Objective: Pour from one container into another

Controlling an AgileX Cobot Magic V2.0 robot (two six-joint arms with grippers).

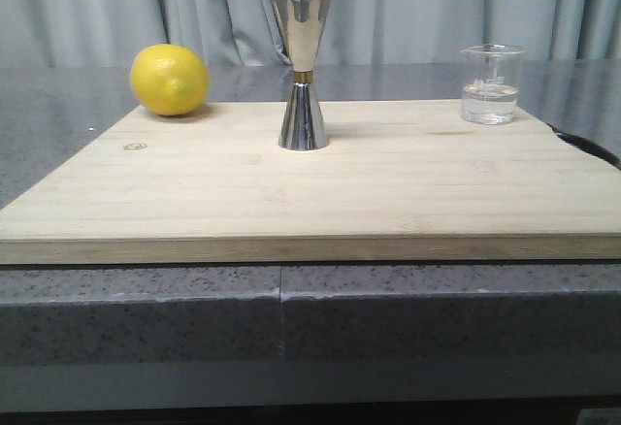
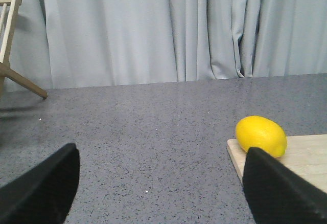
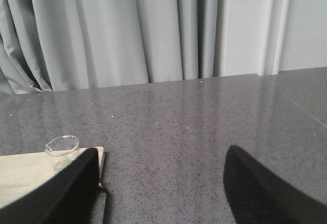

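beaker well ahead of right pincer and to its left, outside its wide-open fingers

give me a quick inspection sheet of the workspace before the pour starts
surface: wooden board lying flat on a dark speckled counter
job's things: glass beaker upright at the board's far right corner, some clear liquid in it; steel jigger upright mid-board, apart from the beaker
clutter: lemon at the board's far left corner
grippers: left gripper open and empty, off the board's left edge near the lemon; right gripper open and empty, off the board's right edge
cables: a dark cable-like loop by the board's right edge, cannot tell what it is
surroundings: grey curtain behind the counter; wooden frame far left
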